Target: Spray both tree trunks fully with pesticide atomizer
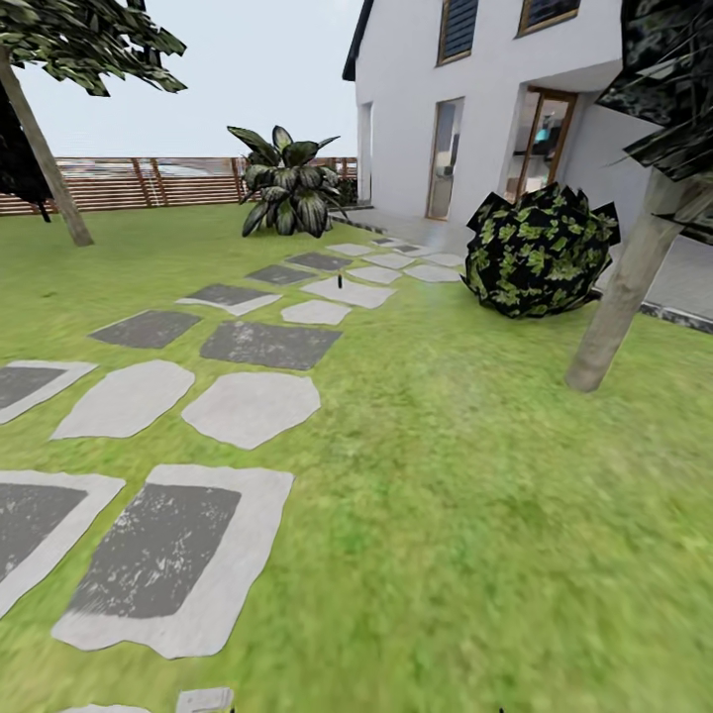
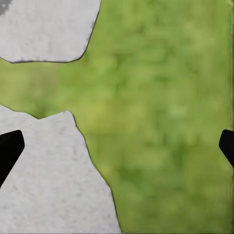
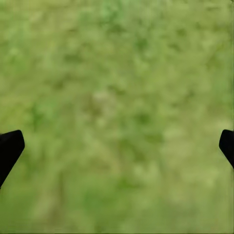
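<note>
Green lawn (image 1: 475,515) underfoot, grey stepping stones (image 1: 163,555) running up toward the white house (image 1: 475,109). I judge this the approach leg: nothing picked up yet, no white specks of spray anywhere.

Pesticide atomizer (image 1: 345,286): a tiny dark upright sliver standing among the far stones, roughly midway between the striped broad-leaved plant (image 1: 287,183) and the round dark bush (image 1: 540,253). Too small to make out nozzle or trigger; only a thin blackish post, far slimmer than any trunk.

Trees: one leaning trunk at far left (image 1: 45,158) before the slat fence (image 1: 149,181), the other trunk at right (image 1: 629,287), just beside the bush. Both bare, grey-brown.

Left claw (image 2: 117,144): dark fingertips at opposite edges of its wrist view, spread wide, nothing between them; pale stone (image 2: 48,180) and grass below. Right claw (image 3: 117,144): likewise spread, empty, over plain grass.

Next move, as I read it: roll forward along the stones until the bottle is within reach, then lower one arm and bring the spread tips down either side of it. It looks light and narrow and may tip easily, so a square, centred closing seems wise.
</note>
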### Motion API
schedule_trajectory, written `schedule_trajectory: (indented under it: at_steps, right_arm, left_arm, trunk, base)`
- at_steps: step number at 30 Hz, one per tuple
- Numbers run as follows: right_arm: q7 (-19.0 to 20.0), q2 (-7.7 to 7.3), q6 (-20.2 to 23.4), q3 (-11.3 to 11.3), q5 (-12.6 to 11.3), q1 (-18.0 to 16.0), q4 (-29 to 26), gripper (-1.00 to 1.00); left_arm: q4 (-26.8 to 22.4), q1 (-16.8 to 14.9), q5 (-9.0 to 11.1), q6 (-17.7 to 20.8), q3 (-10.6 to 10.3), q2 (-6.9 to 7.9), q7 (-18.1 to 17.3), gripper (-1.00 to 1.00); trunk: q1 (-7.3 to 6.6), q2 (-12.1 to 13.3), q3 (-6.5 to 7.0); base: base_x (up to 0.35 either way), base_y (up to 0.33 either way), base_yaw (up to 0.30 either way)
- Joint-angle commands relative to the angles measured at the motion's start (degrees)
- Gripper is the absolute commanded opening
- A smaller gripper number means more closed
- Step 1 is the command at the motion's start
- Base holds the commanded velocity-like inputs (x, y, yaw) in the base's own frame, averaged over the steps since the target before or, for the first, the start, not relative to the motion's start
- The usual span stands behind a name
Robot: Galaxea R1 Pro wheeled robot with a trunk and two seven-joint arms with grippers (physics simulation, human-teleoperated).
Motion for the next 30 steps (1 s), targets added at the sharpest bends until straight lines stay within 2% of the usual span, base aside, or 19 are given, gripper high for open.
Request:
schedule_trajectory:
  at_steps: [1, 30]
  right_arm:
    - [0.0, 0.0, 0.0, 0.0, 0.0, 0.0, 0.0, 1.0]
    - [0.0, 0.0, 0.0, 0.0, 0.0, 0.01, 0.0, 1.0]
  left_arm:
    - [0.0, 0.0, 0.02, 0.0, 0.0, 0.0, 0.0, 1.0]
    - [0.04, 0.0, 0.0, 0.0, 0.0, 0.0, 0.0, 1.0]
  trunk:
    - [0.0, 0.0, 0.0]
    - [0.0, 0.0, 0.0]
  base:
    - [0.338, -0.123, 0.0]
    - [0.338, -0.123, 0.0]
